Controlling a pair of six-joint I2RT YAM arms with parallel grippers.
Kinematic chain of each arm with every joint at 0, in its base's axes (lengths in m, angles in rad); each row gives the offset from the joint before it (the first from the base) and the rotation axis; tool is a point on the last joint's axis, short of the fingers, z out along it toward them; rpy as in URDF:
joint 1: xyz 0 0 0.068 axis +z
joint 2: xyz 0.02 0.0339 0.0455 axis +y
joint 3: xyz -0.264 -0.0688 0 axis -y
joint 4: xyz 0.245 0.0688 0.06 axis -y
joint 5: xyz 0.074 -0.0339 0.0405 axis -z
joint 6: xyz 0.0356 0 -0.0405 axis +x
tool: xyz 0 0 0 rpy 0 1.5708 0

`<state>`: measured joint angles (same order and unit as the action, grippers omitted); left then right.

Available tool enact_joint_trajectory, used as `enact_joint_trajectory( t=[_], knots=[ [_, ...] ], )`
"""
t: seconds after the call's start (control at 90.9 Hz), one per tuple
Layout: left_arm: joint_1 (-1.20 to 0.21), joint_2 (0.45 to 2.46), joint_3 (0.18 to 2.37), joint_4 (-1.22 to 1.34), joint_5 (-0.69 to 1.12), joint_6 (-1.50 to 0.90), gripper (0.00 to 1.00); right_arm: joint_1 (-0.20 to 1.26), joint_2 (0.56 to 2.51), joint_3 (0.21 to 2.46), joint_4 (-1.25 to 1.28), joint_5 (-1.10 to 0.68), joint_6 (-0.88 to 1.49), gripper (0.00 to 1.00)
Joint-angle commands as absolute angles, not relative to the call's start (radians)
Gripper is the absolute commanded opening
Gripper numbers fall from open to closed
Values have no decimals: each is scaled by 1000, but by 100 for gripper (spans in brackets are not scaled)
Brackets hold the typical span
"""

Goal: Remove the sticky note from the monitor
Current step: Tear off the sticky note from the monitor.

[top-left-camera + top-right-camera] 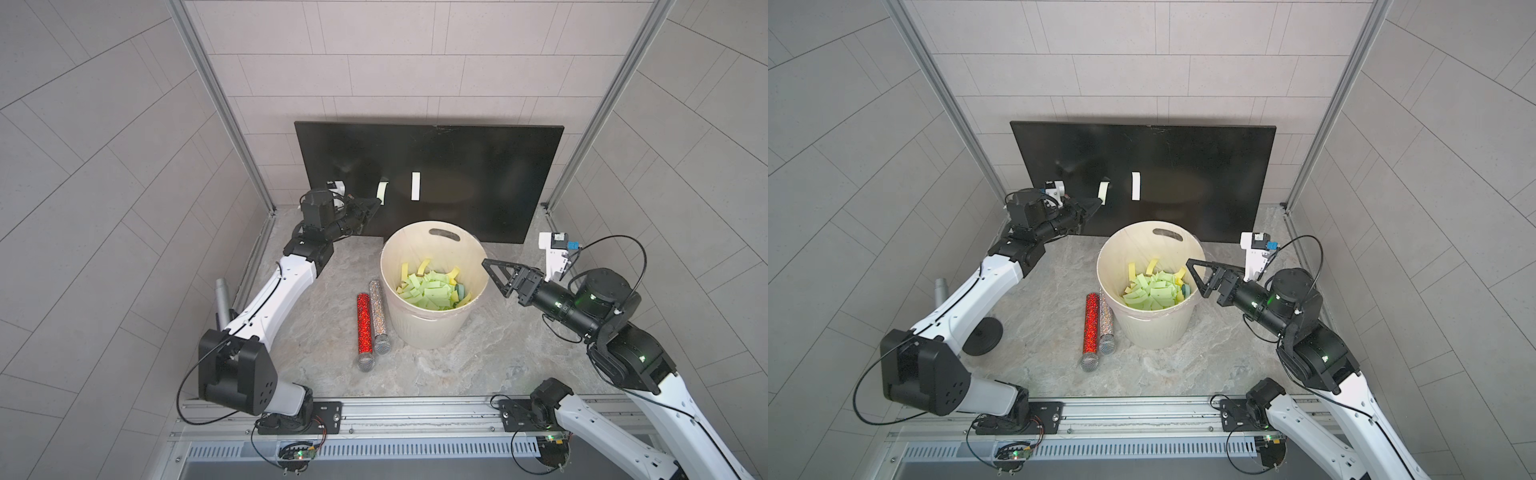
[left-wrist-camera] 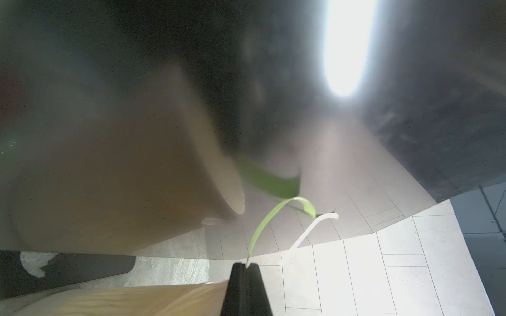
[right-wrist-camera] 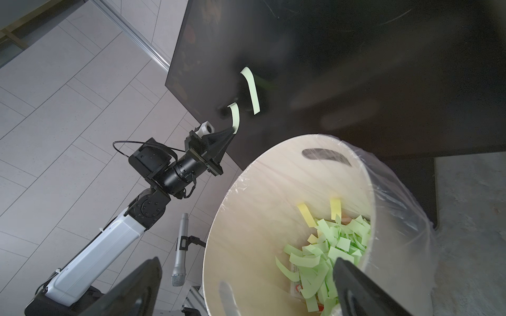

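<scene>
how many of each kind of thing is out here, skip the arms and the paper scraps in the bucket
monitor: 1
sticky note: 2, both on the monitor, one pinched by the left gripper
bucket: 1
microphone: 3, red, silver, grey
total: 7

The left end effector has its black jaws pressed together on one end of a pale green sticky note. The note arcs away to meet its own reflection on the monitor, near the screen's edge. A whitish strip curls just beside it. The cream bucket shows beside the fingers.
</scene>
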<state>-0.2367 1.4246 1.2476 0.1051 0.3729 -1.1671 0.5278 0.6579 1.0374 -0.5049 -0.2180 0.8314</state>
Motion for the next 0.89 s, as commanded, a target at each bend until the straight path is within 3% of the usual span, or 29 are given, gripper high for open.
enact_joint_trajectory(
  t=[0.0, 0.418, 0.88],
  knots=[
    [-237, 1368, 1212, 95, 379, -1145, 0, 522, 646, 1057, -511, -218, 839, 100],
    [-281, 1209, 1157, 6, 423, -1119, 0, 523, 626, 1054, -523, -208, 845, 100],
    [-505, 1027, 1161, -214, 327, -985, 0, 523, 599, 1028, -526, -194, 860, 100]
  ],
)
